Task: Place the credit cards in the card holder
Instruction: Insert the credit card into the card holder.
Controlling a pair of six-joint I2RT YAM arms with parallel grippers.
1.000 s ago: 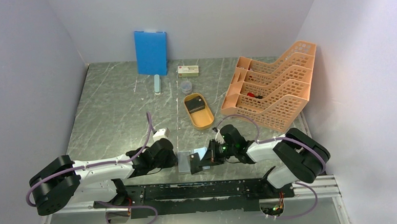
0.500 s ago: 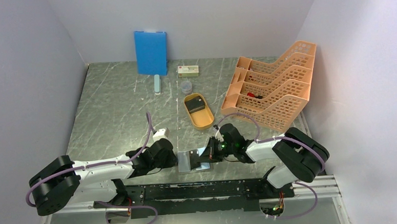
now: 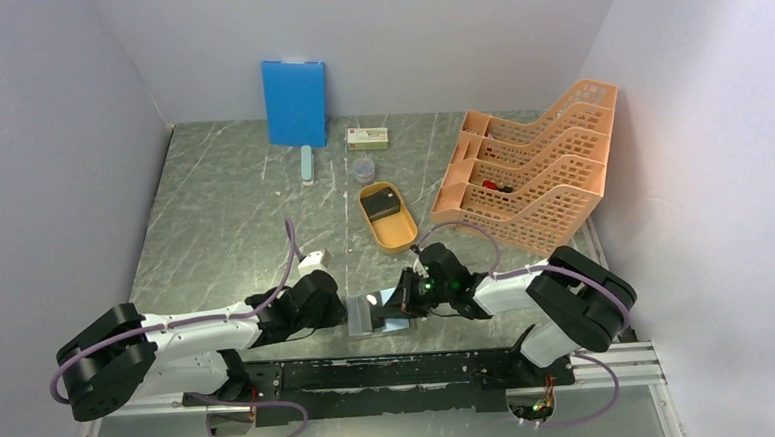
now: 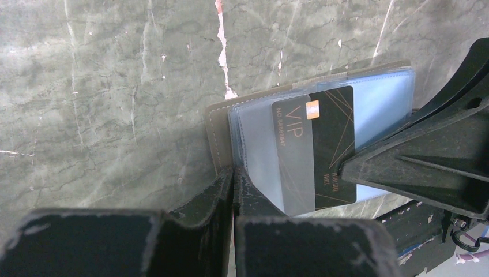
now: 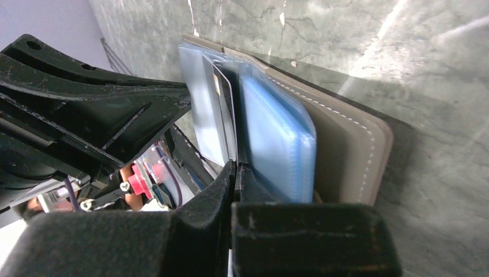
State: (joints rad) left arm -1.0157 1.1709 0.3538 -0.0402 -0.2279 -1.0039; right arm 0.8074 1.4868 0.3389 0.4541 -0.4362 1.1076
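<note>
Your left fingers (image 4: 224, 189): clenched on the card holder (image 4: 218, 134) sleeve edge.
Your right fingers (image 5: 221, 186): pinching the VIP card (image 4: 323, 144), partly inside that holder.

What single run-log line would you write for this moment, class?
left gripper: shut on card holder | right gripper: shut on card | card: partly in sleeve | card holder: open on table

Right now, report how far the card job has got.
Done: the card holder lies open, its edge pinched by the left hand. In hand: the right hand grips a black VIP card, part-way under a clear sleeve. Left: seat that card fully, then fetch the dark stack in the orange tray, likely more cards.
</note>
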